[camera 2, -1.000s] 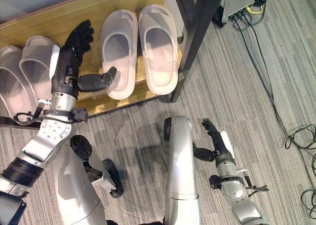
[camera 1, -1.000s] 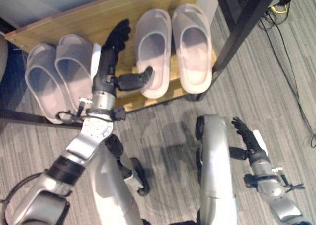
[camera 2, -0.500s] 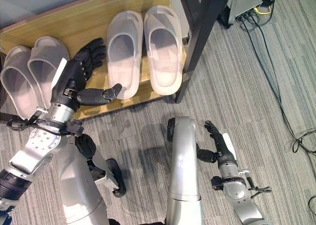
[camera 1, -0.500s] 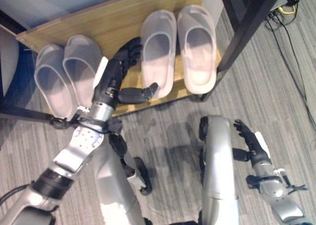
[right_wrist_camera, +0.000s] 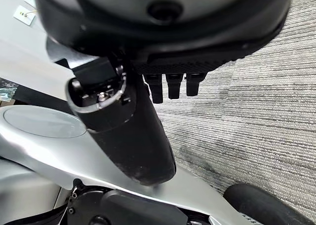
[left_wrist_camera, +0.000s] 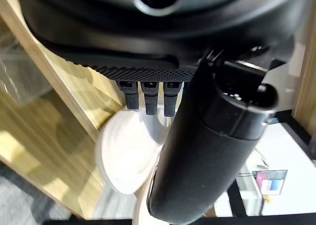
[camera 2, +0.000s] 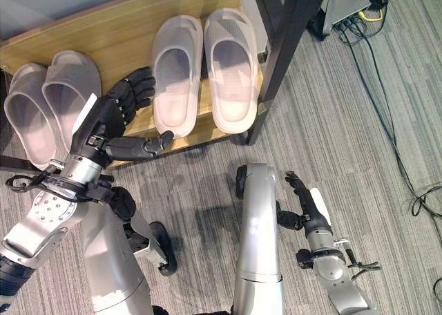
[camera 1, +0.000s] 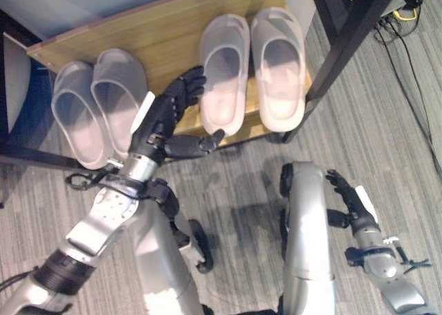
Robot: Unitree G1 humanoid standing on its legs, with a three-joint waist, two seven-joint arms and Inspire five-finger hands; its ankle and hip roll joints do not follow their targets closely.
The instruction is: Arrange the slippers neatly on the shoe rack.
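Since both pairs of slippers already lie side by side on the wooden shoe rack (camera 1: pixel 159 35), the left pair (camera 1: pixel 97 104) and the right pair (camera 1: pixel 252 66) look arranged. The left hand (camera 1: pixel 162 118) hovers between them, fingers spread, holding nothing; the right hand (camera 1: pixel 349 197) hangs open above the carpet.

We note the shoe rack (camera 1: pixel 159 32) runs past the frame's top edge; the left hand (camera 1: pixel 162 118) hides part of its front edge.

Wooden shoe rack (camera 2: pixel 83 28), apparently two pale slipper pairs (camera 2: pixel 204 70) on it
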